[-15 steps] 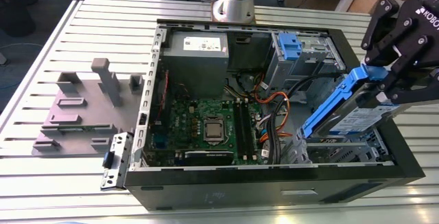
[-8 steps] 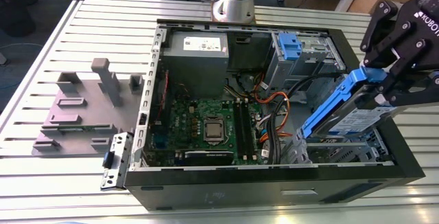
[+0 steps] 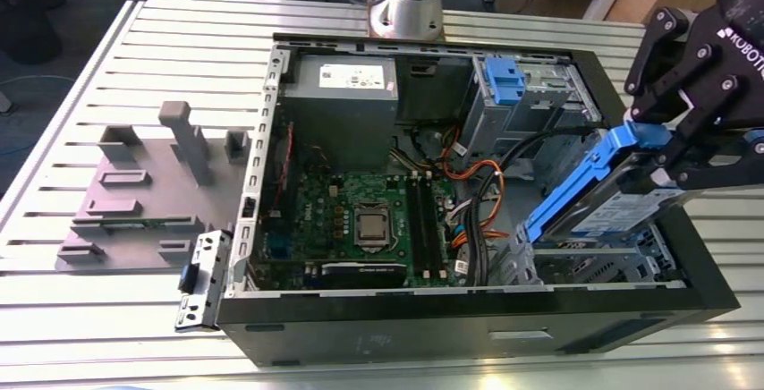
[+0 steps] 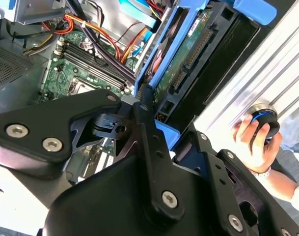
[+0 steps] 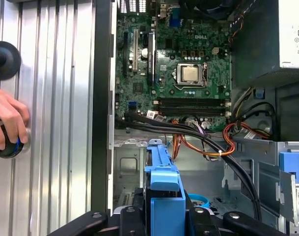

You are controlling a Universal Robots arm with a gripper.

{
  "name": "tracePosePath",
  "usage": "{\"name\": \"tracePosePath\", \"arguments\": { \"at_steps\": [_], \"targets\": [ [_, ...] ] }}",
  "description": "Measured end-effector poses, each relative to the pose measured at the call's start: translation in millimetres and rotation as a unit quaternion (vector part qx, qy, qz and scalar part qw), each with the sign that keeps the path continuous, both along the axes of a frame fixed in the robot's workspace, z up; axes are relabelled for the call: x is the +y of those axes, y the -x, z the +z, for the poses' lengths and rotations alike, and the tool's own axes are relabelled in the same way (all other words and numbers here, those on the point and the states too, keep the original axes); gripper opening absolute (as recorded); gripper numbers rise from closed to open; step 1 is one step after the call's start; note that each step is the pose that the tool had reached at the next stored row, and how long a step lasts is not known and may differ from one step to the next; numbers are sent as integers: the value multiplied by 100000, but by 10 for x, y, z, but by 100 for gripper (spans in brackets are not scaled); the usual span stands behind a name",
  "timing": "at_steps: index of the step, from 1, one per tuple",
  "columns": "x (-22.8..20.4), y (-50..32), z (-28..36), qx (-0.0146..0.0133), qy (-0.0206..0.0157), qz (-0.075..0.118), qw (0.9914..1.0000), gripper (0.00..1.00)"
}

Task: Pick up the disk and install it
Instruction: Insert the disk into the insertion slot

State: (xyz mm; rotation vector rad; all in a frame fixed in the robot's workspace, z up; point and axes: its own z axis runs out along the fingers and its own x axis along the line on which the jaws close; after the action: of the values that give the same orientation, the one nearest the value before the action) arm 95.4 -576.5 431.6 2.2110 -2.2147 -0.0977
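The jaws are closed on the disk [image 3: 603, 202], which is clamped at its upper end by the gripper [image 3: 674, 162]. The disk is held tilted, with its lower end dipped into the open computer case [image 3: 478, 323] at the corner on the exterior view's right, over a metal drive cage [image 3: 597, 265]. Whether the cage is touched cannot be told. Blue rails are seen along the disk's edges. In the second wrist view the disk [image 4: 181, 69] is shown from its circuit side, just beyond the black linkage of the gripper [image 4: 154, 123]. In the first wrist view one blue rail of the disk [image 5: 161, 177] is seen rising from the gripper [image 5: 161, 219].

Just beside the disk, a bundle of orange and black cables [image 3: 468, 180] is draped inside the case. Further in, a green motherboard [image 3: 358, 220] is laid flat, and a grey power supply [image 3: 346, 81] is set at the far end.

The case is stood on a slatted metal table [image 3: 72, 305]. On the table, close beside the case, a grey moulded fixture [image 3: 143, 184] is placed. In both wrist views a person's hand [image 4: 252, 142] [image 5: 7, 118] is seen resting on the table outside the case, closed round a dark round object [image 4: 264, 120].
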Motion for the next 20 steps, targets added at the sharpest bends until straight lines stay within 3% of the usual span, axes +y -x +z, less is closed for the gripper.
{"name": "tracePosePath", "arguments": {
  "at_steps": [20],
  "targets": [
    [0,-18,-115,-2,8,-38,100000,37]
  ]
}}
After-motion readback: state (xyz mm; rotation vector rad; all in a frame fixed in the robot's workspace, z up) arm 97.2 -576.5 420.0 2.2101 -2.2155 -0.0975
